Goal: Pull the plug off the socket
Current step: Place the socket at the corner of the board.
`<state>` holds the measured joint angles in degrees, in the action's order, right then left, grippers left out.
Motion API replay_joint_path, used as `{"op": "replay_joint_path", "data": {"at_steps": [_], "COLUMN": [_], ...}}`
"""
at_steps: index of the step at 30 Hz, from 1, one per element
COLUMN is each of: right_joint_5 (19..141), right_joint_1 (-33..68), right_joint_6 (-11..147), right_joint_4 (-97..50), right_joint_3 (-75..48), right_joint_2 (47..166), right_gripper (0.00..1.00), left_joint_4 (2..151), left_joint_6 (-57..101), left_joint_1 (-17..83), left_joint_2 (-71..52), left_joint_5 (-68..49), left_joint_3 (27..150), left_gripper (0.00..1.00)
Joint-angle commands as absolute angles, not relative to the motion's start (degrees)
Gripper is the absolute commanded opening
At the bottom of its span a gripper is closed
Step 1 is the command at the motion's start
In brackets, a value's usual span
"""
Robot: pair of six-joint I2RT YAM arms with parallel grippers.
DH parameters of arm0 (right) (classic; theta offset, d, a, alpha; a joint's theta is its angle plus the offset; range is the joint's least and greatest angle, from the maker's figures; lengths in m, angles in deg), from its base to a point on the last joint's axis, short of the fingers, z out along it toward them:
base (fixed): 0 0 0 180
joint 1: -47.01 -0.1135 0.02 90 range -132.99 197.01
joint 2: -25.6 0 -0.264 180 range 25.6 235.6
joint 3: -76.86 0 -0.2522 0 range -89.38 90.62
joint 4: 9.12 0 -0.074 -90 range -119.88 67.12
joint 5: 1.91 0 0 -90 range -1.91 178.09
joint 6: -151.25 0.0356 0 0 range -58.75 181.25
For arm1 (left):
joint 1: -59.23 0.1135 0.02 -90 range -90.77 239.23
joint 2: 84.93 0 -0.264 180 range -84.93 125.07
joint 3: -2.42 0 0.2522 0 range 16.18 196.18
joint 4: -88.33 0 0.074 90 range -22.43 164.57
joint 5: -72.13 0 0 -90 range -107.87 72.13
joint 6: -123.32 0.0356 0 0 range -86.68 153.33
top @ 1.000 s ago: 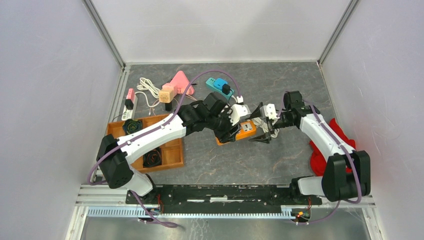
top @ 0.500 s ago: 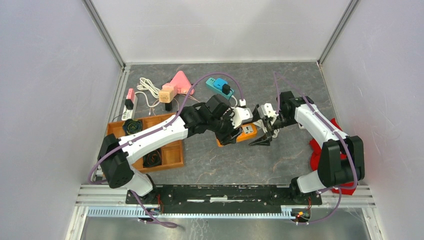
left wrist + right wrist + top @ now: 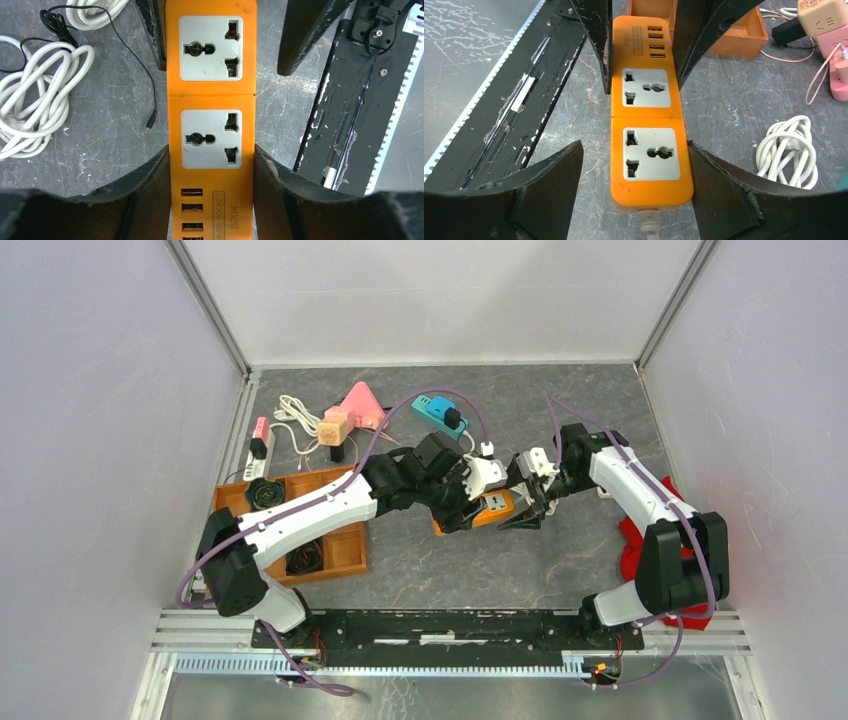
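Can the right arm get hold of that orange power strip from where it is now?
Probably yes. The right gripper is open around the cable end of the orange power strip, with nothing in between. The left gripper clamps only the USB end, leaving the cable end free.

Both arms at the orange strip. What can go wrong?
Both sockets on the orange strip are empty, so the right gripper, open astride its cable end, has no plug to pull. Tugging against the left gripper may just twist the strip. The black plug sits in the teal strip.
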<state>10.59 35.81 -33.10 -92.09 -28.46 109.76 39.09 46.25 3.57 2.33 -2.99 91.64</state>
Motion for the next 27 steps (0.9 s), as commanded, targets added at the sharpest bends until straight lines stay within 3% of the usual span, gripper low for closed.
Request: {"op": "replay_joint_path", "data": {"at_steps": [1,5,9,13,15,18,24,27], "right_joint_5": [10.02,10.08,10.37,10.82,11.13,11.43,13.33,14.04], "right_joint_1": [35.71,35.70,35.68,35.69,35.68,35.75,35.97,36.49], "right_joint_6": [-32.77,-32.56,-31.86,-31.75,-31.66,-31.61,-30.25,-29.56], "right_joint_4": [-92.04,-91.88,-91.51,-91.27,-91.30,-91.01,-89.64,-89.06], "right_joint_3": [-26.51,-26.39,-26.09,-25.82,-25.73,-25.61,-25.47,-25.29], "right_joint_2": [109.66,109.67,109.71,109.82,109.80,109.71,110.10,110.57], "right_gripper": [0.76,0.66,0.32,0.11,0.06,0.01,0.00,0.00], "left_joint_4": [40.04,40.01,40.03,40.05,40.32,40.65,42.21,42.64], "left_joint_6": [49.45,49.48,49.32,48.91,48.44,48.01,47.72,47.67], "left_joint_1": [3.24,3.20,3.17,3.18,3.18,3.16,3.20,3.21], "left_joint_2": [1.90,1.86,1.90,1.72,1.45,0.85,-1.79,-2.92], "left_joint_5": [-3.32,-3.37,-3.87,-5.38,-6.45,-6.99,-9.76,-10.83], "left_joint_3": [93.44,93.43,93.56,93.63,93.57,93.17,91.46,91.24], "left_gripper": [0.02,0.02,0.02,0.06,0.21,0.54,0.98,1.00]}}
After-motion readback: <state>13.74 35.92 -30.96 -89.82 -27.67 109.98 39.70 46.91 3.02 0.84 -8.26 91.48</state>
